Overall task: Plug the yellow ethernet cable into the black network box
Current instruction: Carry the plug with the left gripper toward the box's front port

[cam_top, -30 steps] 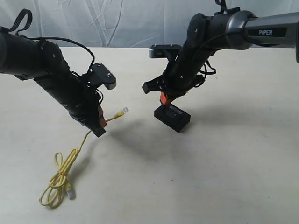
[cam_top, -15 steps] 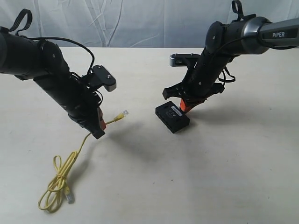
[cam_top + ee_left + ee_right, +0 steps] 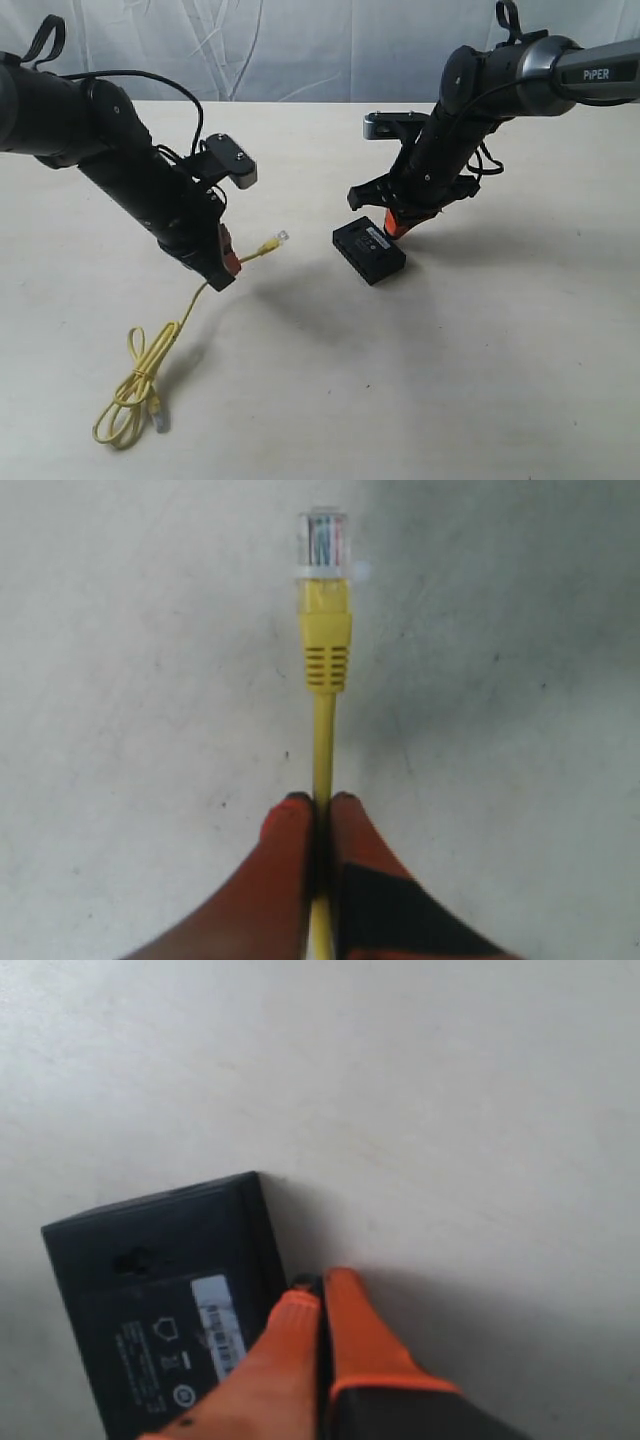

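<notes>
1 yellow ethernet cable [image 3: 325,650]: its leading clear plug [image 3: 283,238] hangs in the air near the 1 black network box [image 3: 369,250], not touching it. The rest droops to a loose coil w/ a 2nd plug [image 3: 157,418] on the table [image 3: 490,360], well apart from the box. L gripper [image 3: 225,262] is pinched tight on the cord just behind the plug boot; R gripper [image 3: 398,226], 2 orange fingers pressed together w/ nothing between, sits right beside the box's edge, box flat, label up.
</notes>
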Available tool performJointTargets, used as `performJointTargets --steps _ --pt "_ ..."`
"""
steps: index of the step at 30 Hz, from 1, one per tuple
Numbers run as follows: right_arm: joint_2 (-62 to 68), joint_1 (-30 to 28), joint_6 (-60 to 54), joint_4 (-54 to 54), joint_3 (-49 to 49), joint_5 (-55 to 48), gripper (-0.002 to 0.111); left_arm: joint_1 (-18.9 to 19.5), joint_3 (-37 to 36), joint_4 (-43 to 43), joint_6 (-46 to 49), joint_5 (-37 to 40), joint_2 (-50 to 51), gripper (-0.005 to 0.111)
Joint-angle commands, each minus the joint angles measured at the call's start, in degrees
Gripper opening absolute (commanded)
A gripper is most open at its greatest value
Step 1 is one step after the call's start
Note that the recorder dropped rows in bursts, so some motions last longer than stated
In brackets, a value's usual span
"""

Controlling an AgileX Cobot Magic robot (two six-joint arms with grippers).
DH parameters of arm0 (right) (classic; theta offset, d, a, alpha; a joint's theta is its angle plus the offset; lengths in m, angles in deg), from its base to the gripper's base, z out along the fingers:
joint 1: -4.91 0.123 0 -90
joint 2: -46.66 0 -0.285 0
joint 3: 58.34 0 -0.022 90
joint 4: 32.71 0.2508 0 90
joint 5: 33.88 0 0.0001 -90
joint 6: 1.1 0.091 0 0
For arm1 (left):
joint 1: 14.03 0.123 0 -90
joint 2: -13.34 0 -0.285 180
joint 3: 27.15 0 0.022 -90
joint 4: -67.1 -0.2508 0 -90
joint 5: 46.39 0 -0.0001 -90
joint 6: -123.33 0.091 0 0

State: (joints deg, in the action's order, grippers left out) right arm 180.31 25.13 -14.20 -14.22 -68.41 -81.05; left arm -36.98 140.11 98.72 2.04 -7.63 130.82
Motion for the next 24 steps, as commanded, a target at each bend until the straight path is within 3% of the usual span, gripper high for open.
performJointTargets --steps 1,4,10,24 --pt "-0.3 -0.2 -0.2 -0.2 0.2 0.3 -0.001 -2.8 2.0 -0.4 -0.2 1.0 1.0 0.000" --pt "-0.3 -0.2 -0.2 -0.2 0.2 0.1 -0.001 -5.1 3.9 -1.8 -2.1 1.7 3.5 0.000" --pt "-0.3 -0.2 -0.1 -0.2 0.2 0.0 -0.001 -8.2 9.1 -11.2 -15.1 4.6 7.3 0.000" --pt "-0.3 -0.2 -0.1 0.1 0.2 -0.6 -0.001 -11.6 16.6 -11.6 -16.9 9.6 11.4 0.000"
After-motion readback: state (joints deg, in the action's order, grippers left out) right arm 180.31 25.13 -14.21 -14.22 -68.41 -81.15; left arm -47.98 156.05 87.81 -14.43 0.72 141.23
